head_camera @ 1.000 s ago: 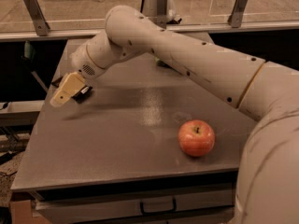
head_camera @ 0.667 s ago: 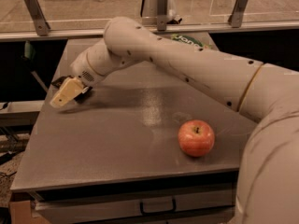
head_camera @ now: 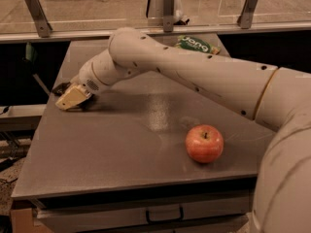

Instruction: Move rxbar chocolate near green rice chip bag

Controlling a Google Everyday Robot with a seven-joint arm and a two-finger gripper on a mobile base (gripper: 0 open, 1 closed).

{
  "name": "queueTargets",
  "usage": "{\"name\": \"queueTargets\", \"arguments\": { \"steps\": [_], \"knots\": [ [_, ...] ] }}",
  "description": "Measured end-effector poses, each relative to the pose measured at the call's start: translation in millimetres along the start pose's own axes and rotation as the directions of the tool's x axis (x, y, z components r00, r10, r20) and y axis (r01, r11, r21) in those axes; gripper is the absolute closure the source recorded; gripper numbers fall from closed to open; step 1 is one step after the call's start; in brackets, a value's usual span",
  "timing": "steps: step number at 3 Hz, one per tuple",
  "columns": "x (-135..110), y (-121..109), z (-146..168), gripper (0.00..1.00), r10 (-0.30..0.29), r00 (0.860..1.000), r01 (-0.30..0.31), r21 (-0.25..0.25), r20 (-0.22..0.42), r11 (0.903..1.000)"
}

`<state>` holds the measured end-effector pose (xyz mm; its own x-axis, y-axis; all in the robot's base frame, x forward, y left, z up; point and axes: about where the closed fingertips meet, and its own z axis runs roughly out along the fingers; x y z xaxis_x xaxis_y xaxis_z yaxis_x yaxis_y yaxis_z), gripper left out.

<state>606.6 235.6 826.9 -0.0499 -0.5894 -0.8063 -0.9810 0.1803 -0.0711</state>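
Note:
My gripper (head_camera: pixel 72 98) is low over the left edge of the grey table (head_camera: pixel 121 149), its tan fingers pointing left. A small dark flat shape (head_camera: pixel 61 88), which looks like the rxbar chocolate, peeks out just behind the fingers and is mostly hidden by them. I cannot tell whether it is held. The green rice chip bag (head_camera: pixel 197 44) with white lettering lies at the far back of the table, right of centre, partly behind my arm and far from the gripper.
A red apple (head_camera: pixel 204 143) stands on the front right of the table. My arm (head_camera: pixel 194 76) spans the table from right to left. A rail with metal posts (head_camera: pixel 36 6) runs behind the table. A drawer handle (head_camera: pixel 164 214) is below the front edge.
The gripper has come down at the table's left edge. The arm has shifted, and the green bag now shows at the back.

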Motion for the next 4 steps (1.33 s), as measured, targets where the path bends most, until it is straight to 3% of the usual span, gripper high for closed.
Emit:
{"name": "queueTargets", "arguments": {
  "steps": [1,2,3,4],
  "knots": [
    [-2,0,-1,0.86,0.0,1.0,0.0,0.0,0.0,1.0],
    [-3,0,-2,1.0,0.0,1.0,0.0,0.0,0.0,1.0],
    [-15,-11,-45,1.0,-0.054,0.998,0.053,0.056,0.019,0.997],
    [-30,-28,-104,1.0,-0.139,0.99,0.134,0.136,0.026,0.9816]
  ]
}}
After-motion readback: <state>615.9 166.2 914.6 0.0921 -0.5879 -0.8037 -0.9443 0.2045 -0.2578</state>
